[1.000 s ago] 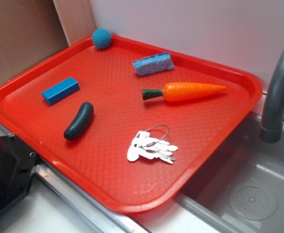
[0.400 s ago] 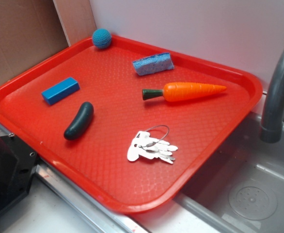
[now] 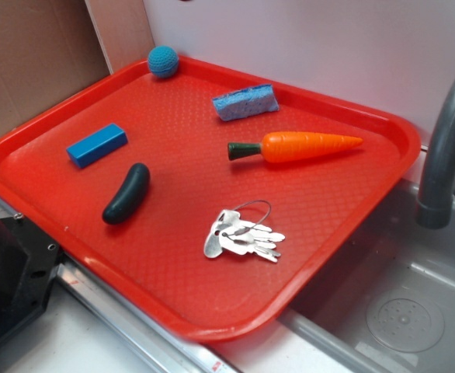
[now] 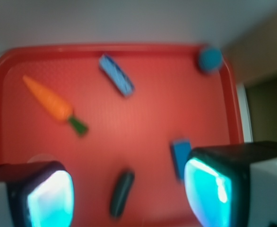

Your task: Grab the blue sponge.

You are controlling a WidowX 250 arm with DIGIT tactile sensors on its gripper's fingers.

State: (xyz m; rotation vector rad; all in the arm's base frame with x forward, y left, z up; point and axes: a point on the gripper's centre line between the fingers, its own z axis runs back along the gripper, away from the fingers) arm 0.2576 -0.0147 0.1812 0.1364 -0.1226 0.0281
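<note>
The blue sponge (image 3: 245, 102) lies flat near the far rim of the red tray (image 3: 367, 202), just behind the carrot (image 3: 301, 146). The gripper (image 4: 129, 189) hangs high above the tray, fingers (image 4: 51, 196) spread wide, holding nothing.

Red tray (image 3: 383, 124) holds carrot (image 3: 309, 145), keys (image 3: 241, 235), block (image 3: 96, 144).

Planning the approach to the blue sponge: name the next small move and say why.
Probably advance the pincer toward the tray's far edge, then descend. In the wrist view its open fingers sit high, well short of the blue sponge, which lies free beyond the carrot.
</note>
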